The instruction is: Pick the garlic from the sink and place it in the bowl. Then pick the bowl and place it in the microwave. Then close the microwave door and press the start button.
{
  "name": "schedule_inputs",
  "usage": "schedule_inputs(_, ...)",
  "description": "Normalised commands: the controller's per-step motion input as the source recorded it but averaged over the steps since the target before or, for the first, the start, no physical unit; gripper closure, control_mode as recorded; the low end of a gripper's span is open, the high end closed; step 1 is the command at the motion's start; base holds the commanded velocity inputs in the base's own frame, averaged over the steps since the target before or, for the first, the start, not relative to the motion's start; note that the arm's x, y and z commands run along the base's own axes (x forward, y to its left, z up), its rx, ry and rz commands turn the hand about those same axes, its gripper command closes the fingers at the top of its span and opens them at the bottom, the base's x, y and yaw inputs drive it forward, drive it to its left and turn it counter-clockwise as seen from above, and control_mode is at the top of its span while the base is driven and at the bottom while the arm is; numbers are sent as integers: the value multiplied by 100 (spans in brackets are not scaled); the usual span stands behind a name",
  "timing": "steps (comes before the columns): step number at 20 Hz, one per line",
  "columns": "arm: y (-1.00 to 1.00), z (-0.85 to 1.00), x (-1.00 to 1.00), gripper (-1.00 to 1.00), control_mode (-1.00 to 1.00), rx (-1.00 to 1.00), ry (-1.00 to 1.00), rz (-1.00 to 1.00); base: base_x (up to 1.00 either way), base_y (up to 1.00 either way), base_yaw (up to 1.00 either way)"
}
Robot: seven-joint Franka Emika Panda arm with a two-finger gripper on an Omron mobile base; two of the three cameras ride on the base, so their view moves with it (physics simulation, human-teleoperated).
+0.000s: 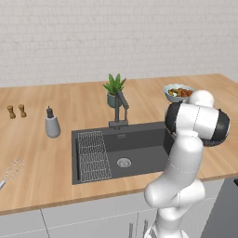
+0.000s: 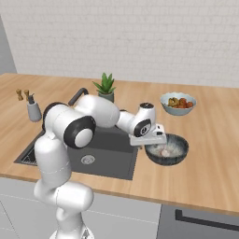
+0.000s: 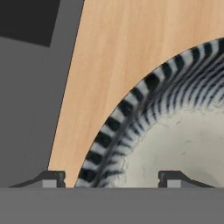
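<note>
Straddling the bowl (image 3: 175, 131) rim: two dark fingertips (image 3: 52, 178) at the bottom of the hand view, one out over the wooden counter (image 3: 113, 52), the other over the pale inside. Spread wide, with only the striped rim between them, nothing pinched yet. Judged as set for a rim grasp, to carry the bowl to the microwave.

Seen in the right base view at centre right: gripper (image 2: 150, 140) low over the left edge of the bowl, garlic (image 2: 165, 152) already lying inside, just right of the hand. Sink (image 2: 109, 156) directly left of the bowl, its dark edge at upper left of the hand view. Rim curving from lower left to upper right between the tips; closing should clamp the wall.
</note>
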Motion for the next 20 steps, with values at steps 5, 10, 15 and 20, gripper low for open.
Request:
schedule_inputs(5, -3, -8, 0, 100, -100, 0, 0, 2, 0, 0, 0)
schedule_inputs(10, 0, -2, -11, 100, -100, 0, 1, 0, 0, 0, 0)
schedule_inputs(15, 20, 7, -56, 100, -100, -5, -8, 18, 0, 0, 0)
schedule_inputs(20, 16, 24, -53, 100, -100, -4, 0, 25, 0, 0, 0)
